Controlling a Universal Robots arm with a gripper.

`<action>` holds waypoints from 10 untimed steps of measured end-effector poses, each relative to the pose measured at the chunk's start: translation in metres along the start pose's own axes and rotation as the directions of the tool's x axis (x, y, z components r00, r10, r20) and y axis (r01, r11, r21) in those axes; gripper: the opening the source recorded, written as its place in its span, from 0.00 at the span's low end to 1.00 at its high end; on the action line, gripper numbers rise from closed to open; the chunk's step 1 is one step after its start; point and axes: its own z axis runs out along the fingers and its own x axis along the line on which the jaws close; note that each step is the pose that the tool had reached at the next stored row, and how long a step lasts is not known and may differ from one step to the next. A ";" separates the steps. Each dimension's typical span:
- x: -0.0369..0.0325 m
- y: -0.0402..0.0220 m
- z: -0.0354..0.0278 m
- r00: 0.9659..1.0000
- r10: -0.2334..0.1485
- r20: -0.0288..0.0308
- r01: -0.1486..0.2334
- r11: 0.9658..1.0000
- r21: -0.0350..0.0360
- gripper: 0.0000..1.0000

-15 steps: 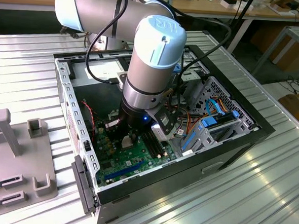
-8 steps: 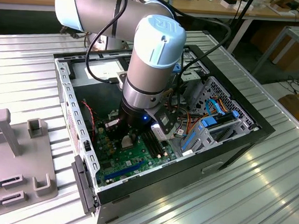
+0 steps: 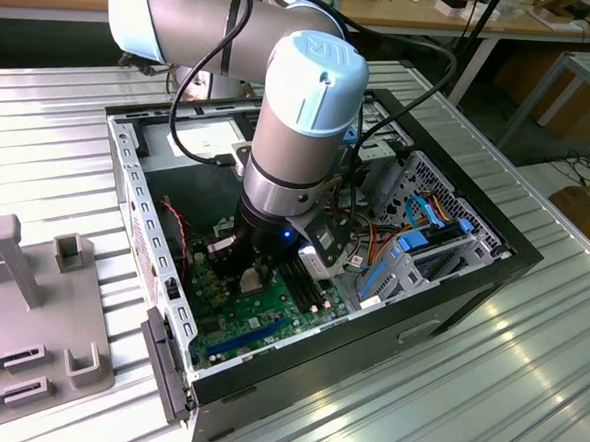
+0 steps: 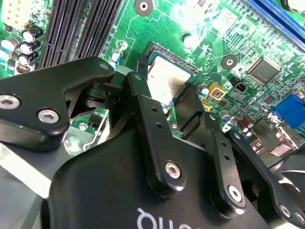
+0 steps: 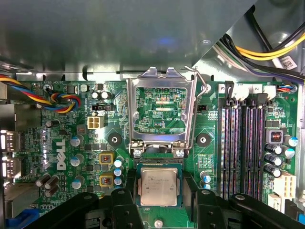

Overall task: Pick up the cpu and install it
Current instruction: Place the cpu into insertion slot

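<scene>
In the socket (image 5: 158, 165): cpu (image 5: 157, 187) lies flat.
Metal frame (image 5: 130, 114): swung up, open.
Gripper (image 5: 160, 189): astride the cpu; whether it is holding, cannot tell.

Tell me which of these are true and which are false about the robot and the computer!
1. The cpu is on the green motherboard, right by the gripper. True.
2. The metal socket frame is closed over the cpu. False: it is flipped open, and the board shows through it.
3. The black memory slots are full of sticks. False: they are empty.
4. The computer case lies open on a ribbed metal table. True.
5. The cpu is lying outside the case. False: it is inside, at the socket.
</scene>
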 end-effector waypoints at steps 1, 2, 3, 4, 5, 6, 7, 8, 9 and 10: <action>0.0000 0.0000 0.0000 1.000 0.000 0.000 0.000 1.000 0.000 0.47; 0.0000 0.0000 0.0001 1.000 0.000 0.000 0.000 1.000 0.000 0.47; 0.0000 0.0000 0.0002 1.000 0.000 0.000 0.000 1.000 0.000 0.47; 0.0000 0.0000 0.0003 1.000 0.000 0.000 0.000 1.000 0.000 0.47; 0.0000 0.0000 0.0003 1.000 0.000 0.000 0.000 1.000 0.000 0.47; 0.0000 0.0000 0.0004 1.000 0.000 0.000 0.000 1.000 0.000 0.47; 0.0000 0.0000 0.0004 1.000 0.000 0.000 0.000 1.000 0.000 0.47; 0.0000 0.0000 0.0004 1.000 -0.001 0.000 0.001 1.000 0.000 0.47; 0.0000 0.0000 0.0004 1.000 -0.001 0.000 0.001 1.000 0.000 0.47; 0.0000 0.0000 0.0004 1.000 -0.001 0.000 0.001 1.000 0.000 0.47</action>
